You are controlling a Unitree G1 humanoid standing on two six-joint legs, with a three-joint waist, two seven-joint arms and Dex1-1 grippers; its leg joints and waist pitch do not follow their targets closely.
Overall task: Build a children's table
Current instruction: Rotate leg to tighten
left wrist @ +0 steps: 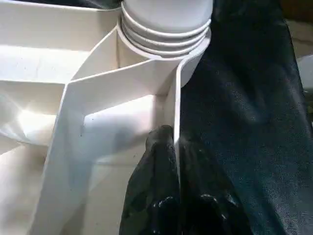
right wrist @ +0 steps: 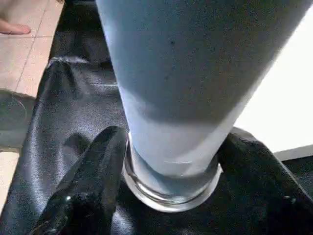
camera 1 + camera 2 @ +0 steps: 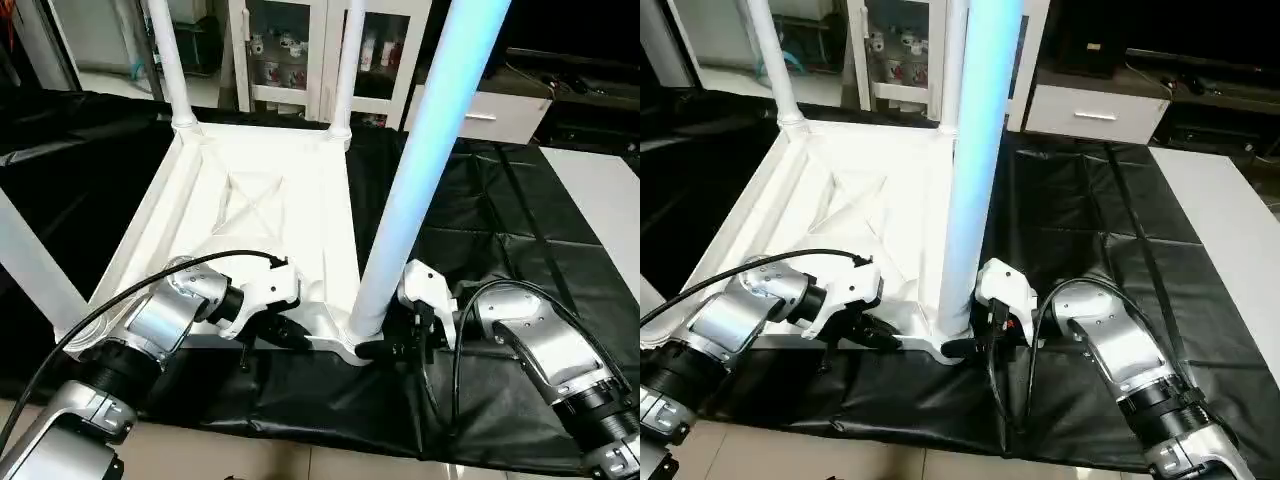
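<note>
near leg (image 3: 420, 170) | upright in corner socket | between right end effector (image 2: 171, 161) fingers

The tabletop (image 3: 250, 210) is white moulded plastic with a smooth, slightly glossy finish on its ribbed underside, and the leg (image 3: 425, 165) standing at its near right corner is a smooth white plastic tube with a soft sheen and ridged threads at the base. It lies on a black sheet (image 3: 520, 230) that looks like vinyl or leatherette, finely grained, creased and shiny where light strikes it. The left gripper (image 1: 176, 191) and right gripper (image 2: 171, 196) have glossy black fingers (image 2: 93, 171), white smooth plastic housings and brushed silver metallic forearms (image 3: 545, 350).
</note>
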